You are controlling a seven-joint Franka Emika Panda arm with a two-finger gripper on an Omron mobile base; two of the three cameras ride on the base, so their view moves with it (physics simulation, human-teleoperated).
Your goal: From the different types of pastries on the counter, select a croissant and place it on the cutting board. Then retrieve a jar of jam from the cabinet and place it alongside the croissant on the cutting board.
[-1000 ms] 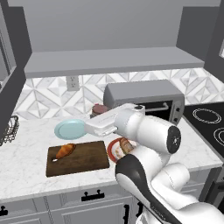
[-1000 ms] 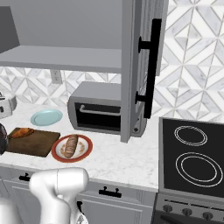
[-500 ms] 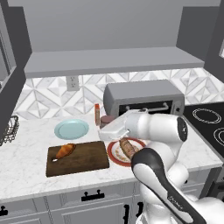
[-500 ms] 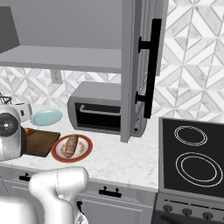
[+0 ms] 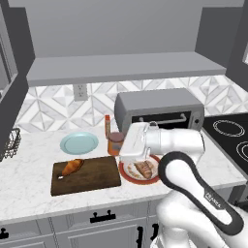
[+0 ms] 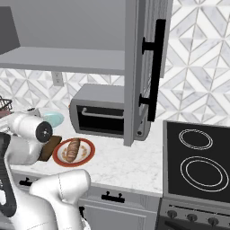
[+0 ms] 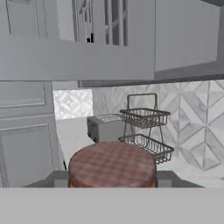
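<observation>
On the dark cutting board the golden croissant lies near the left end. My gripper is shut on the jar of jam, holding it just beyond the board's far right corner, low over the white counter. In the hand view the jar's brownish lid sits between my two fingers. The longer loaf rests on a red-rimmed plate to the right of the board. Above, the grey cabinet shelf spans the wall.
A light blue plate and a slim orange bottle stand behind the board. A toaster oven is at the back right, with the stove beyond it. The cabinet door hangs open. A wire basket and toaster are farther left.
The hand has come down with the jar toward the counter beside the board's far right corner. The arm's elbow has swung to the right.
</observation>
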